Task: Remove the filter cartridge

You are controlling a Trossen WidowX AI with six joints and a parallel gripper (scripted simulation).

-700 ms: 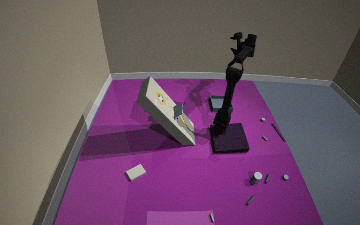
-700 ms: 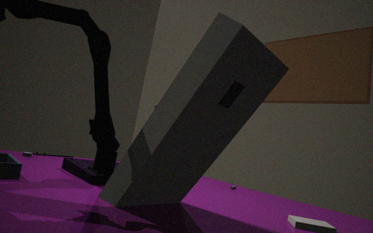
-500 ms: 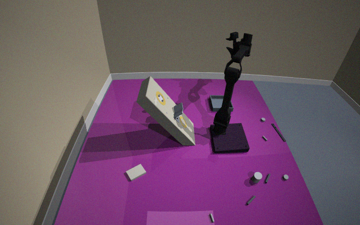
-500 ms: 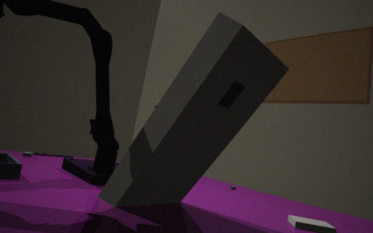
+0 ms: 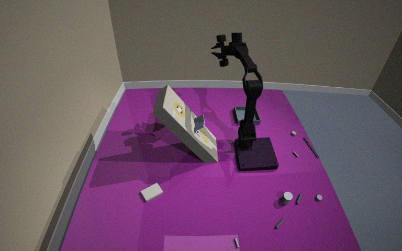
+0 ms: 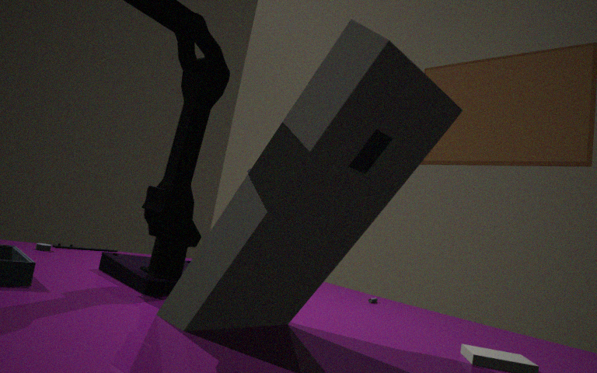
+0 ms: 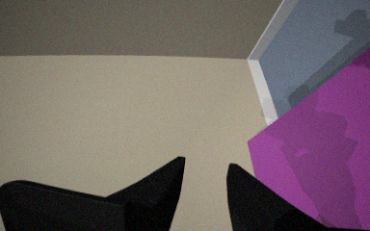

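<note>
The service panel (image 5: 183, 134) (image 6: 308, 220) is a thick pale block leaning at a slant. Its upper yellow ring surrounds a pale round face (image 5: 179, 109) with dark marks, seemingly the cartridge and its slots; they are too small to tell surely. A lower yellow ring (image 5: 204, 135) sits beside a raised grey flap (image 5: 199, 123). The exterior view shows only the panel's side and edge. The grey tray (image 5: 256, 121) (image 6: 17, 273) stands behind the arm, partly hidden by it. My gripper (image 5: 211, 50) (image 7: 206, 167) is partly open and empty, high above the panel, touching nothing.
A pale block (image 5: 151, 192) (image 6: 499, 357) lies in front of the panel. A cylinder (image 5: 287, 197) and several small pieces lie right of the arm's base (image 5: 260, 159). A long dark bar (image 5: 311, 147) lies near the mat's right edge. Walls stand left and behind.
</note>
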